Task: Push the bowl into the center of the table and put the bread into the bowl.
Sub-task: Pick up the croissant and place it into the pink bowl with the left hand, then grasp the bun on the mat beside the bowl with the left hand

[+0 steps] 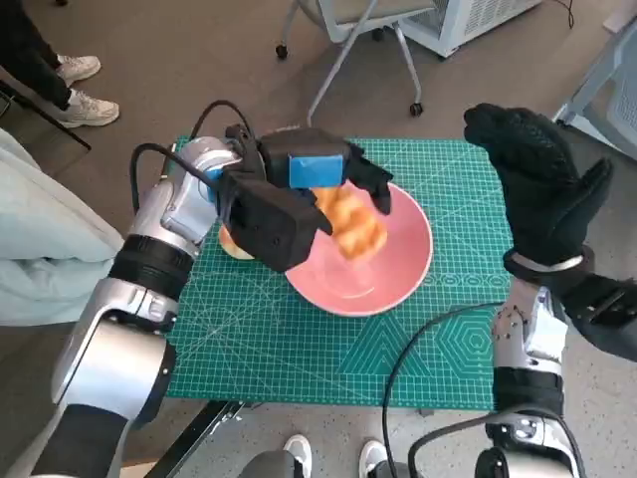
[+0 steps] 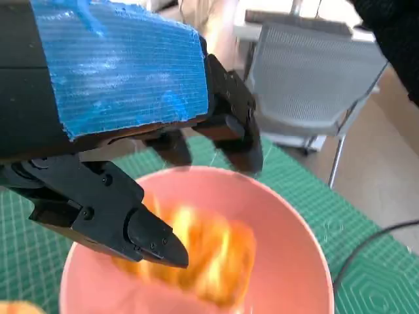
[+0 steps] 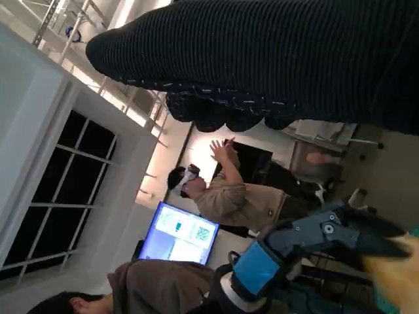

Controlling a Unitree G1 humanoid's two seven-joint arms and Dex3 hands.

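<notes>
- Presently, your left hand (image 1: 328,184) hung over the pink bowl (image 1: 403,269); fingers spread, gripping nothing that showed.
- Bread (image 1: 350,227) — blurred, directly beneath that hand, inside the bowl's rim; whether it had landed could not be told.
- Bowl sat near the green mat's (image 1: 299,349) middle.
- Your right hand (image 1: 537,189) was raised at the mat's right edge, fingers apart, empty, well clear.
- A second bread piece (image 1: 235,245) lay beside the bowl.

one pink bowl (image 1: 398,269), two bread (image 1: 350,227) pieces, one green mat (image 1: 299,349), two hands: left hand (image 1: 318,179), right hand (image 1: 542,194).
</notes>
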